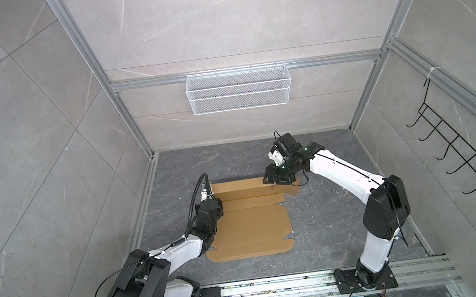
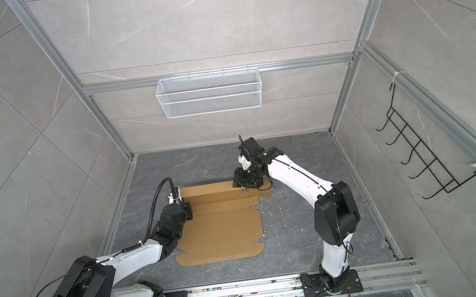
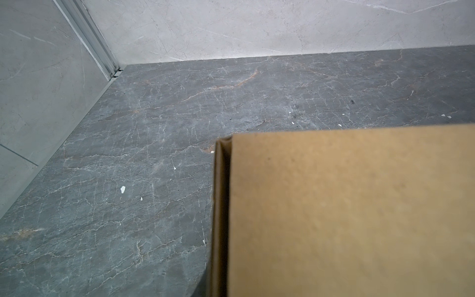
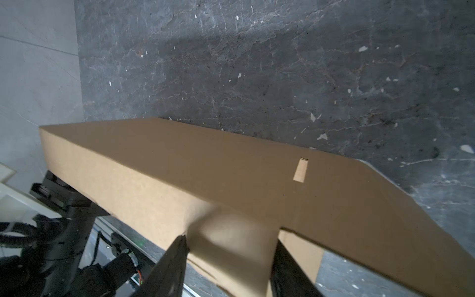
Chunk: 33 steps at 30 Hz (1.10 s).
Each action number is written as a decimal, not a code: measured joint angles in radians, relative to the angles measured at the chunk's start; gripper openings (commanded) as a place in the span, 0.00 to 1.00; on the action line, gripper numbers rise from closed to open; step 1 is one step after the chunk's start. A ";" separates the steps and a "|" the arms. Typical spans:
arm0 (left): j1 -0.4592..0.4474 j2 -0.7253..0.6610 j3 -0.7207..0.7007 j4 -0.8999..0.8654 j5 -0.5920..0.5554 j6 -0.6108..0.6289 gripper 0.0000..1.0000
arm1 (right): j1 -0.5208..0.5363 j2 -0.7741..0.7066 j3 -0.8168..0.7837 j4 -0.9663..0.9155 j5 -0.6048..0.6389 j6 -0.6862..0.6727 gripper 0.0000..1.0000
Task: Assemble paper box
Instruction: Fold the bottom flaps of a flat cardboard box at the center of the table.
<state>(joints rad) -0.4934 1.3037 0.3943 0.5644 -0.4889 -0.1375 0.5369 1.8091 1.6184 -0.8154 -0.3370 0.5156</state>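
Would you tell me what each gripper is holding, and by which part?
Left gripper: shut on the paper box, at the left end of its raised far wall. Right gripper: straddles the right end flap, grip unclear.

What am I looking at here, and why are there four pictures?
Two white-and-black robot arms work on a dark stone tabletop. Two pictures look down from above, nearly alike; the other two come from cameras on each arm's wrist. A brown paper box lies mostly flat, its far panel folded up. The left hand is closed at that panel's left end. The right hand has a cardboard flap between its fingers; whether it squeezes it is unclear.
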 measured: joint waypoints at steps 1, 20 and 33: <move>-0.001 -0.001 0.000 -0.004 -0.002 -0.005 0.04 | -0.003 -0.008 -0.007 0.005 -0.005 -0.004 0.61; -0.006 -0.002 0.111 -0.228 -0.015 -0.059 0.03 | -0.154 -0.455 -0.772 0.417 -0.016 0.113 0.40; -0.006 0.019 0.175 -0.318 -0.015 -0.079 0.01 | 0.006 -0.288 -0.855 0.809 0.221 0.256 0.46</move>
<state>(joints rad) -0.4995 1.3224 0.5690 0.2462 -0.5041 -0.2169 0.5430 1.5215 0.7635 -0.0067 -0.1158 0.7719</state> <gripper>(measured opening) 0.099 0.441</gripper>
